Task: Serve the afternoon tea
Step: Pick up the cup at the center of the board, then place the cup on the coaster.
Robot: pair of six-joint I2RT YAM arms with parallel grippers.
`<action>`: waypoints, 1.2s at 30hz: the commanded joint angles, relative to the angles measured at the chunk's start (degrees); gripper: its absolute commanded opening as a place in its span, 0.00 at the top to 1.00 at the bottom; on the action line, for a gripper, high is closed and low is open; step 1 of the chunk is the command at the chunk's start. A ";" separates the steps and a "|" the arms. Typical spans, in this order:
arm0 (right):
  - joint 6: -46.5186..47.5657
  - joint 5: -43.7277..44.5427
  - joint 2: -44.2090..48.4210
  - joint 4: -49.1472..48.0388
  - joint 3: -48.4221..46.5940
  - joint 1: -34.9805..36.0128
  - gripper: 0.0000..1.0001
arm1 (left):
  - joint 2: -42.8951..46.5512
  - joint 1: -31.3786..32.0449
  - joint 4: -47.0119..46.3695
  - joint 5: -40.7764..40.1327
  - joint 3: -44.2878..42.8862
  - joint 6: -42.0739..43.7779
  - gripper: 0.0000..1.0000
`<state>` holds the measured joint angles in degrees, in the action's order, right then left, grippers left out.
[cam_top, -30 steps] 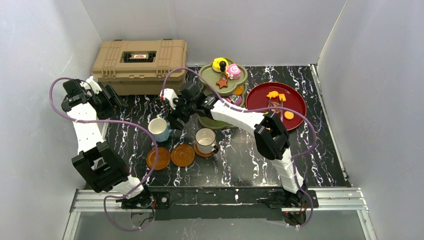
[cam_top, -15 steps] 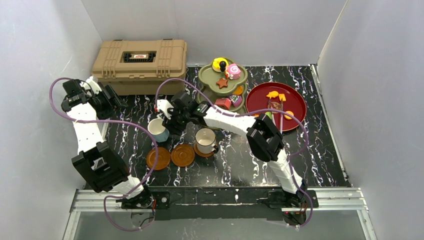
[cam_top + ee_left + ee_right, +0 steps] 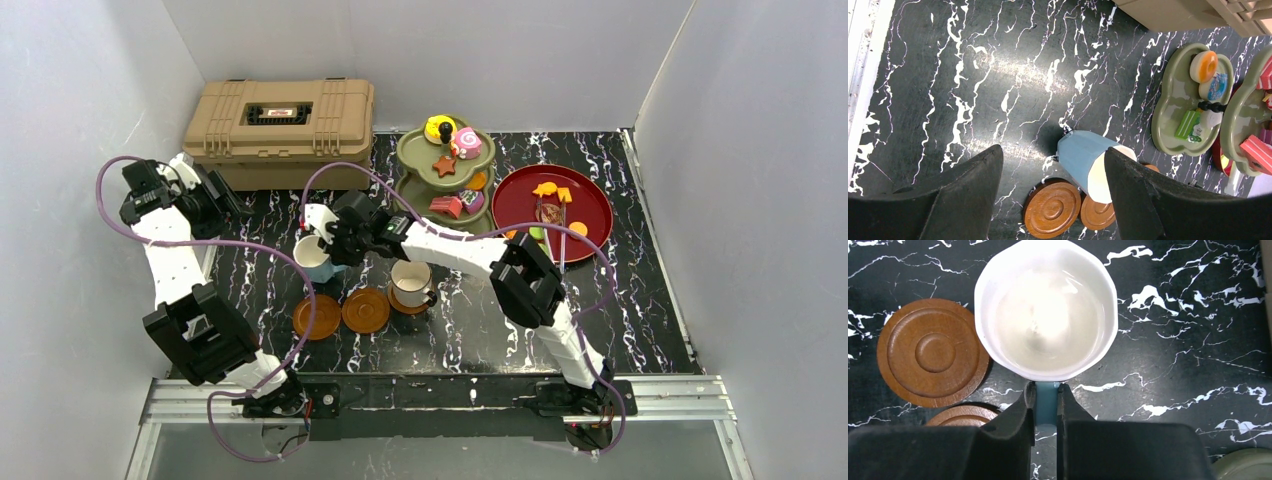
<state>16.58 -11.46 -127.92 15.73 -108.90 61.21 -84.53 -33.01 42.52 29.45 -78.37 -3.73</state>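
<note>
The white-and-blue cup [image 3: 315, 258] stands on the black marble table left of the white mug [image 3: 410, 280], which sits on a wooden saucer. In the right wrist view I look down into the cup [image 3: 1045, 310]; its blue handle [image 3: 1047, 402] is pinched between the jaws of my right gripper [image 3: 1047, 392], which is shut on it. Two bare brown saucers [image 3: 317, 316] [image 3: 366, 310] lie just in front. My left gripper [image 3: 1052, 152] hangs open, high above the table, holding nothing. The olive three-tier stand [image 3: 445, 150] with pastries is at the back.
A tan toolbox [image 3: 280, 118] sits at the back left, close to my left arm. A dark-red plate [image 3: 590, 205] with small orange toy pieces lies at the right. White walls enclose the table on three sides.
My right gripper was already at the white-and-blue cup and closed on its handle. The left arm stayed put.
</note>
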 commanded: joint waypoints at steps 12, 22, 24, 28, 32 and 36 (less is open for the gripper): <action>-7.54 9.87 14.69 -17.82 12.29 3.69 0.99 | 3.38 -0.74 2.39 2.45 -1.28 1.82 0.29; -9.77 15.61 25.35 -17.17 23.92 7.71 0.99 | 3.57 -0.82 2.53 3.33 -0.99 1.70 0.29; -9.90 17.32 26.96 -16.70 26.42 8.89 0.99 | 3.75 -0.87 2.48 3.58 -0.72 1.82 0.29; -10.51 20.56 29.61 -16.59 30.82 10.77 0.99 | 4.17 -0.87 2.39 3.85 -0.02 2.01 0.29; -12.18 21.81 31.85 -18.19 35.42 11.03 0.99 | 4.66 -0.86 2.20 4.40 1.17 2.34 0.28; -12.93 22.90 33.18 -19.43 38.60 11.12 0.99 | 5.43 -0.83 1.58 4.71 2.35 2.94 0.27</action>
<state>5.19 8.08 -100.09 4.58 -71.18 72.66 -82.26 -33.56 43.70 32.18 -77.43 -2.02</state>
